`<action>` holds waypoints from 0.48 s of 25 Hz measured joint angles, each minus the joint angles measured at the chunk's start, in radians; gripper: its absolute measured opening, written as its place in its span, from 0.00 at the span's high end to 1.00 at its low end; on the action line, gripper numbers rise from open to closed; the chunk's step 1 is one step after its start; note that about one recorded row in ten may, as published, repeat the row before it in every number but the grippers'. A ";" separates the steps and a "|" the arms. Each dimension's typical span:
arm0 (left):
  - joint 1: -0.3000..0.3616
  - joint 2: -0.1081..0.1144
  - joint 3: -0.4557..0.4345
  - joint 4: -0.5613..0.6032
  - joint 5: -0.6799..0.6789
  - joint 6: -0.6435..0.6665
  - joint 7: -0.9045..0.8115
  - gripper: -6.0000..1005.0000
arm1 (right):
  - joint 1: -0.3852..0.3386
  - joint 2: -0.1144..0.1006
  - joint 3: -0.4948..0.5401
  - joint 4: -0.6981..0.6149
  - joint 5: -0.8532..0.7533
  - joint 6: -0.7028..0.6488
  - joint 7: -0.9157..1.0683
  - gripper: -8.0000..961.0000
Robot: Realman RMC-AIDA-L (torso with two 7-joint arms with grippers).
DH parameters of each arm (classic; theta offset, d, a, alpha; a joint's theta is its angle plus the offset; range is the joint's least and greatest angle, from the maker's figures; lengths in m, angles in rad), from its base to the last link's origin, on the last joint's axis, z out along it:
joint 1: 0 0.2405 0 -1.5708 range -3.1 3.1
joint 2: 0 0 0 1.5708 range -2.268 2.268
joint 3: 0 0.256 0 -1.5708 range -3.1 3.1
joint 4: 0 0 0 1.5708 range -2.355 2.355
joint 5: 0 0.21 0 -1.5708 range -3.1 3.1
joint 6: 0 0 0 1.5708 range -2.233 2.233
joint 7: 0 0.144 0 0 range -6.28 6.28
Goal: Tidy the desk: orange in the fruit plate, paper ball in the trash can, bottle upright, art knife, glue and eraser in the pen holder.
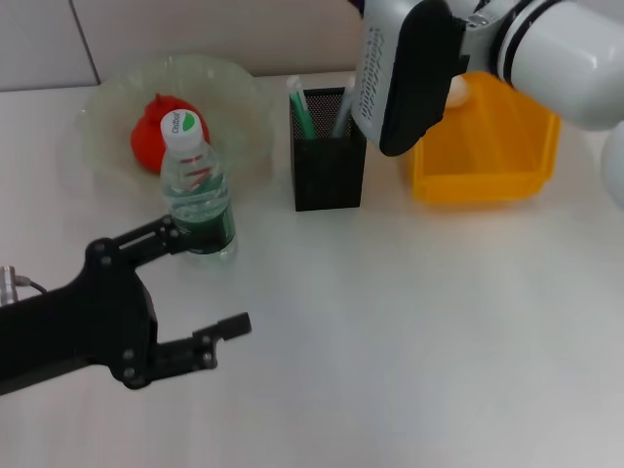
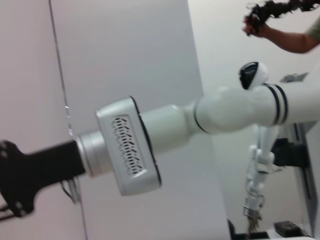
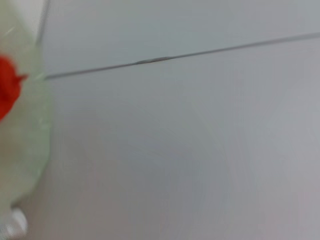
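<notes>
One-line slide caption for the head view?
Left claw open beside upright bottle; orange in fruit plate.

Table (image 1: 409, 322) open from 3 to 7 o'clock. Bottle (image 1: 198, 190) stands upright at 10, pen holder (image 1: 329, 148) at 12, trash can (image 1: 485, 146) at 1 o'clock.

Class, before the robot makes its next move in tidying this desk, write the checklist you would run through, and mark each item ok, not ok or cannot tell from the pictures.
1. Red-orange round fruit in the pale-green scalloped fruit plate: ok.
2. Clear plastic bottle with green label and white cap upright: ok.
3. Left gripper open and apart from the bottle: ok.
4. White paper ball in the yellow plastic bin: cannot tell, the right arm hides part of it.
5. Knife, glue and eraser in the black mesh pen holder: cannot tell; only some items stand in it.
6. Right gripper: not in view, cannot tell.
</notes>
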 joint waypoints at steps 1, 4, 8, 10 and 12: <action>0.000 0.000 -0.006 0.000 -0.006 -0.001 0.000 0.21 | -0.001 -0.001 -0.006 0.018 0.045 0.021 0.019 0.44; 0.000 -0.001 -0.031 -0.002 -0.034 -0.002 -0.003 0.21 | -0.003 -0.003 -0.035 0.068 0.215 0.065 0.110 0.44; -0.001 -0.001 -0.043 -0.009 -0.054 -0.002 -0.010 0.21 | -0.003 -0.003 -0.052 0.095 0.284 0.068 0.198 0.43; -0.003 -0.001 -0.045 -0.011 -0.061 -0.001 -0.013 0.21 | -0.003 -0.003 -0.074 0.115 0.302 0.083 0.276 0.43; -0.003 0.000 -0.045 -0.012 -0.061 -0.001 -0.017 0.21 | -0.008 -0.004 -0.105 0.130 0.305 0.119 0.352 0.43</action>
